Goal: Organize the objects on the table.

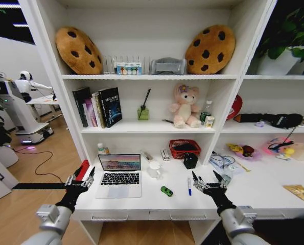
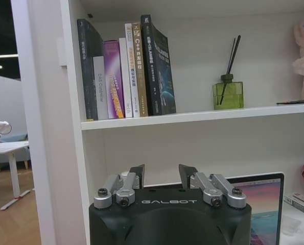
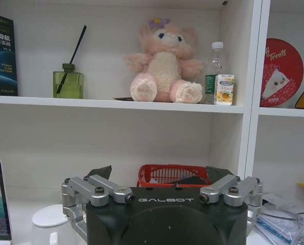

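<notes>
Left gripper (image 1: 80, 179) held open and empty left of laptop (image 1: 119, 176), right gripper (image 1: 210, 181) spread wide, empty, right of blue pen (image 1: 189, 186), green toy car (image 1: 166, 191) between on table (image 1: 157, 201).

The long white counter (image 1: 157, 201) runs across the lower middle of the head view, with slim metal drawer handles (image 1: 103, 218) along its front edge. Left of centre an open slim silver laptop (image 1: 119, 176) sits on it, screen lit. Just right of the laptop stands a white mug (image 1: 154, 169). In front of the mug, nearer the counter's front edge, lies a tiny green toy car (image 1: 166, 191), and right of the car a blue-capped pen (image 1: 189, 186) lies pointing front to back. Toward the back are a red mesh basket (image 1: 184, 148), a small black box (image 1: 190, 161) and a white bottle with a white cap (image 1: 102, 149). At lower right lies a flat yellow packet (image 1: 297, 191).
</notes>
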### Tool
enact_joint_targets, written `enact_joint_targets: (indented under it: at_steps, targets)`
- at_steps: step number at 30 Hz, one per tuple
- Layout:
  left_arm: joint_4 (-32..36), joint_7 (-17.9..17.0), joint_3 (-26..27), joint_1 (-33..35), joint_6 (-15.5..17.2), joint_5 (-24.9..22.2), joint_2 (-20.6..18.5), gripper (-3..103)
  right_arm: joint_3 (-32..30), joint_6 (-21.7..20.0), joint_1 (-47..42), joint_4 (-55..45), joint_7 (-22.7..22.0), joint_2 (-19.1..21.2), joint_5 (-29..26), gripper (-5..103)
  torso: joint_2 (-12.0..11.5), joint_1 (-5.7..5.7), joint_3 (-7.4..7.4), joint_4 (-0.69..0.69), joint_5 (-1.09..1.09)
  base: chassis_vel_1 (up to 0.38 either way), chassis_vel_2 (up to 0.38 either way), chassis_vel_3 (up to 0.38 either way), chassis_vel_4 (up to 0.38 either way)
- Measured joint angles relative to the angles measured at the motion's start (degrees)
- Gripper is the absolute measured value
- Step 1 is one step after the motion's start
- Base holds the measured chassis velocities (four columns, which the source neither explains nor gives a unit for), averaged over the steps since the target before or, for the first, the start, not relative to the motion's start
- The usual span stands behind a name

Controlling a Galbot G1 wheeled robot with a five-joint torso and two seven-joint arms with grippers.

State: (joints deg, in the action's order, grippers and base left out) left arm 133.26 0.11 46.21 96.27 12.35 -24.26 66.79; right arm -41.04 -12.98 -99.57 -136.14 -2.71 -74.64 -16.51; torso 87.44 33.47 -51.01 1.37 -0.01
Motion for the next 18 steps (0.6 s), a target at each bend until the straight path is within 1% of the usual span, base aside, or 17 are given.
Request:
enact_joint_targets:
  at_steps: [1, 2, 5, 6, 7, 8, 9, 11, 12, 13, 15, 16, 18]
  targets:
    - [-0.2, -0.3, 0.0, -0.2, 0.5, -0.9, -0.7, 39, 0.0, -0.1, 0.4, 0.3, 0.0, 0.1, -0.2, 100, 0.0, 0.0, 0.0, 0.0, 0.01, 0.0, 0.0, 0.0, 0.0]
    - [-0.2, -0.3, 0.0, -0.2, 0.5, -0.9, -0.7, 39, 0.0, -0.1, 0.4, 0.3, 0.0, 0.1, -0.2, 100, 0.0, 0.0, 0.0, 0.0, 0.01, 0.0, 0.0, 0.0, 0.0]
    - [-1.4, -0.3, -0.6, -1.1, 1.1, -2.4, -2.6, 23, 0.1, -0.5, 1.5, 1.5, 0.0, 0.6, -1.1, 100, 0.0, 0.0, 0.0, -0.02, 0.0, 0.0, 0.0, 0.0, 0.0]
    - [-1.4, -0.3, -0.6, -1.1, 1.1, -2.4, -2.6, 23, 0.1, -0.5, 1.5, 1.5, 0.0, 0.6, -1.1, 100, 0.0, 0.0, 0.0, -0.02, 0.0, 0.0, 0.0, 0.0, 0.0]
    - [-1.7, -0.3, -1.0, -1.5, 1.2, -2.8, -3.0, 18, 0.1, -0.6, 1.7, 1.7, 0.0, 0.7, -1.3, 100, 0.0, -0.01, 0.0, -0.02, 0.0, 0.0, 0.0, 0.0, 0.0]
    - [-1.7, -0.3, -1.0, -1.5, 1.2, -2.8, -3.0, 18, 0.1, -0.6, 1.7, 1.7, 0.0, 0.7, -1.3, 100, 0.0, -0.01, 0.0, -0.02, 0.0, 0.0, 0.0, 0.0, 0.0]
    - [-2.3, -0.9, -1.9, -2.6, 1.9, -3.8, -4.0, 12, 0.1, -0.9, 2.2, 2.2, 0.0, 1.2, -1.9, 100, 0.0, -0.01, 0.0, -0.01, 0.0, 0.0, 0.0, 0.0, 0.0]
    - [-3.2, -2.9, -4.2, -5.6, 3.5, -5.9, -5.4, 2, 0.1, -1.1, 3.0, 3.1, 0.0, 1.8, -2.3, 100, 0.0, -0.01, 0.0, -0.01, 0.01, 0.0, 0.0, 0.0, 0.0]
    - [-3.9, -4.5, -6.1, -7.6, 4.4, -7.2, -6.2, 1, 0.1, -1.3, 3.5, 3.6, 0.0, 2.1, -2.4, 100, 0.0, -0.01, 0.0, -0.01, 0.01, 0.0, 0.0, 0.0, 0.0]
    - [-3.9, -4.5, -6.1, -7.6, 4.4, -7.2, -6.2, 1, 0.1, -1.3, 3.5, 3.6, 0.0, 2.1, -2.4, 100, 0.0, -0.01, 0.0, -0.01, 0.01, 0.0, 0.0, 0.0, 0.0]
    - [-5.5, -8.4, -10.7, -11.6, 6.4, -9.3, -7.7, 0, 0.3, -1.5, 4.6, 4.5, -0.1, 2.5, -2.7, 100, 0.0, 0.0, 0.0, 0.01, 0.01, 0.0, 0.0, 0.0, 0.0]
    - [-5.5, -8.4, -10.7, -11.6, 6.4, -9.3, -7.7, 0, 0.3, -1.5, 4.6, 4.5, -0.1, 2.5, -2.7, 100, 0.0, 0.0, 0.0, 0.01, 0.01, 0.0, 0.0, 0.0, 0.0]
    - [-7.9, -12.1, -15.6, -16.8, 8.0, -11.3, -8.8, 0, 0.3, -2.0, 5.8, 5.5, -0.2, 3.0, -3.1, 100, 0.0, 0.0, 0.0, 0.0, 0.01, 0.0, 0.0, 0.0, 0.0]
